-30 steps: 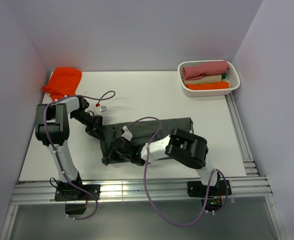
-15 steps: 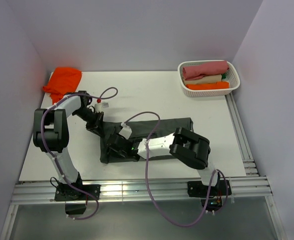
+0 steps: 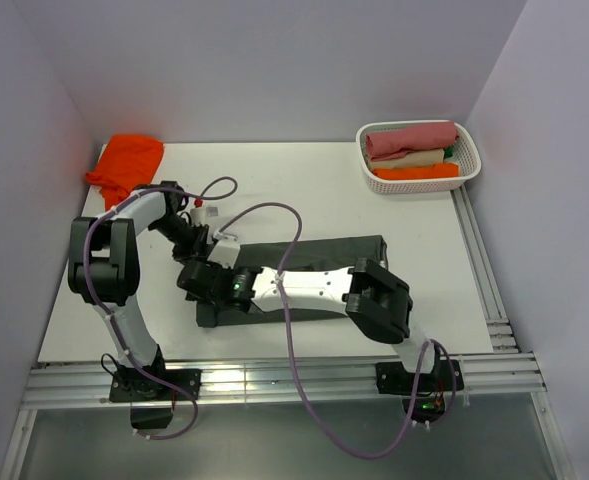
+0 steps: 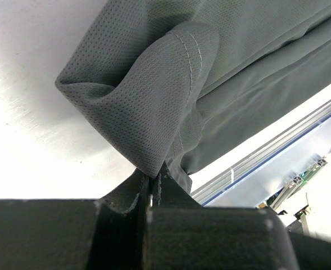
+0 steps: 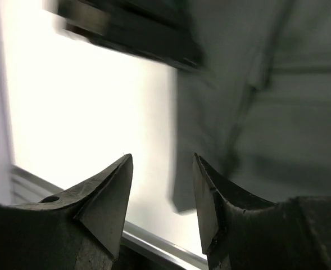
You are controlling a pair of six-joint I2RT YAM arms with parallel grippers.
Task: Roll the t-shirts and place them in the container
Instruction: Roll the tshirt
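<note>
Two arms meet at the 9 o'clock end of the grey shirt (image 3: 344,252), which lies as a long folded strip across the mid-tabletop (image 3: 274,190); the orange shirt (image 3: 129,162) sits at 10 o'clock and the basket (image 3: 419,186) of rolls at 1 o'clock. Left fingers (image 4: 152,181) are clamped on a bunched corner of grey cloth; right fingers (image 3: 196,280) stand apart, empty. Risk: the pinch takes only a small tuck, so a pull may slip it free or drag the strip askew and leave a loose roll; the crowded arms may also collide. Only the left wrist view shows the pinch; only the top view shows the strip's full lie
</note>
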